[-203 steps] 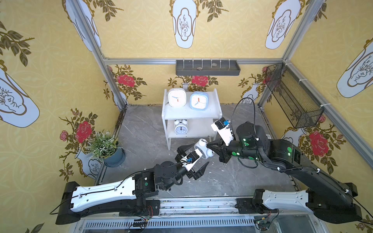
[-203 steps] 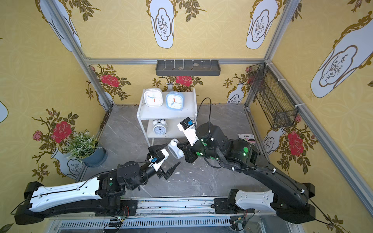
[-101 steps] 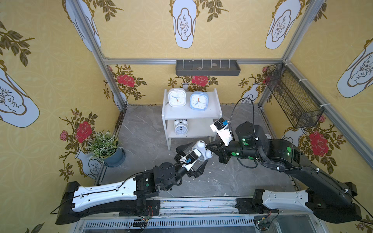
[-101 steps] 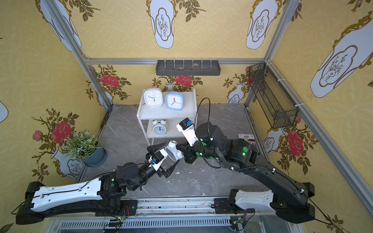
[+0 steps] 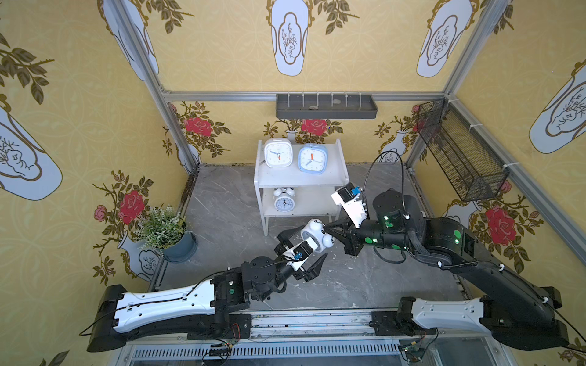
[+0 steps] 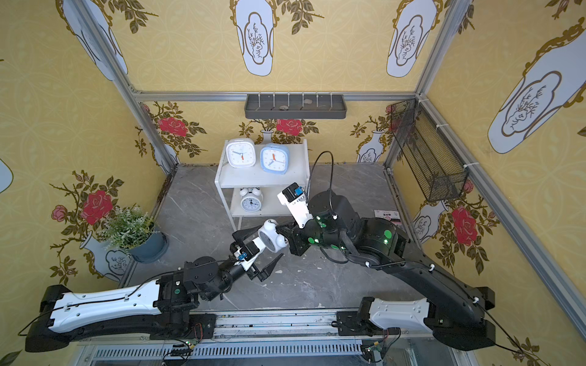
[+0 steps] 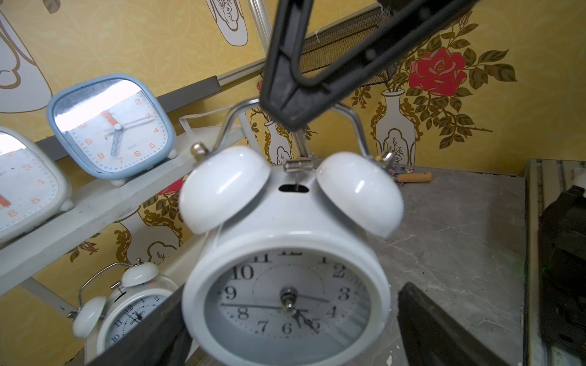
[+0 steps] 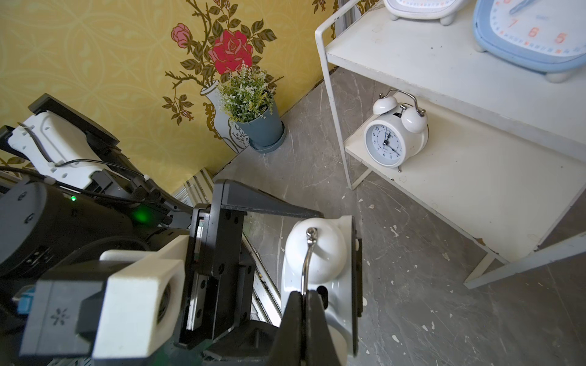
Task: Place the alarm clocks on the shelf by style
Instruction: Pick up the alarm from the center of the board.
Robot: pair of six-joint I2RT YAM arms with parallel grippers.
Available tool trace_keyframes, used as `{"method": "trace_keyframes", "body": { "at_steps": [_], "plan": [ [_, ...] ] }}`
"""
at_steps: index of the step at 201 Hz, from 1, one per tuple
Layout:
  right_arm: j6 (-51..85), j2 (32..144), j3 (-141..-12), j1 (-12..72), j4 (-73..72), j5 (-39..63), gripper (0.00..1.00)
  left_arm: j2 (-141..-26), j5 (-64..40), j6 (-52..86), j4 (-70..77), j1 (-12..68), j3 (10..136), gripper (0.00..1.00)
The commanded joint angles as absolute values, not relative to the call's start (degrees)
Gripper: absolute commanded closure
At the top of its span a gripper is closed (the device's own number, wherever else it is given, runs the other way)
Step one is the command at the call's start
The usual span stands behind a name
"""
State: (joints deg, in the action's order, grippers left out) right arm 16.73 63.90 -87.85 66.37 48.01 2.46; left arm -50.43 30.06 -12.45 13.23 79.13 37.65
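Shelf (image 5: pixel 301 180): stands against the back wall. The top board is taken, and the lower board is bare on the side nearer the right arm, which looks like the spot left for the last clock.
Left gripper (image 5: pixel 302 246): jaws are spread wide on either side of the loose bell clock's body. As far as I can see they are not squeezing it, so it looks to be poised to grip rather than gripping.
Right gripper (image 5: pixel 326 227): jaws are pressed together and pinch the clock's wire handle. The clock hangs from that pinch just in front of the shelf, off the floor.
White square clock (image 5: pixel 278 153): on the top board, facing out.
Blue square clock (image 5: pixel 312 158): just beside it, so the square style fills that tier.
Shelved bell clock (image 5: pixel 284 199): upright on the lower board, toward the left arm's side, so its twin belongs next to it.
Loose bell clock (image 7: pixel 285 285): held by the right gripper alone and about upright. It would not need righting before it is set down.
Handle (image 8: pixel 307 260): a thin loop over the bells. I'd judge it a slippery hold that lets the clock swing.
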Motion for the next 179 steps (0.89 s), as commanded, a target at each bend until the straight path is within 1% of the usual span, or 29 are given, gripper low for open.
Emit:
{"method": "trace_keyframes", "body": {
  "at_steps": [1,77,101,115,143,179],
  "plan": [
    [17.6,64.0,-88.6,66.4,45.4,2.9,1.00,-50.6,30.9,-13.6,16.1,79.2,37.4,0.01],
    [17.9,64.6,-88.5,66.4,44.6,3.2,1.00,-51.2,31.3,-15.3,18.1,79.3,37.5,0.02],
    [18.0,64.4,-88.5,66.3,44.5,3.2,1.00,-51.1,31.2,-15.5,18.5,79.3,37.4,0.07],
    [18.1,64.5,-88.5,66.3,44.5,3.3,1.00,-51.1,30.8,-15.6,18.6,79.3,37.4,0.13],
    [18.2,64.4,-88.2,66.3,44.1,3.3,1.00,-51.7,30.4,-15.9,18.5,79.3,37.7,0.21],
    [18.5,64.2,-87.7,66.1,43.8,2.8,1.00,-51.4,30.1,-15.8,18.5,79.3,37.6,0.27]
  ]
}}
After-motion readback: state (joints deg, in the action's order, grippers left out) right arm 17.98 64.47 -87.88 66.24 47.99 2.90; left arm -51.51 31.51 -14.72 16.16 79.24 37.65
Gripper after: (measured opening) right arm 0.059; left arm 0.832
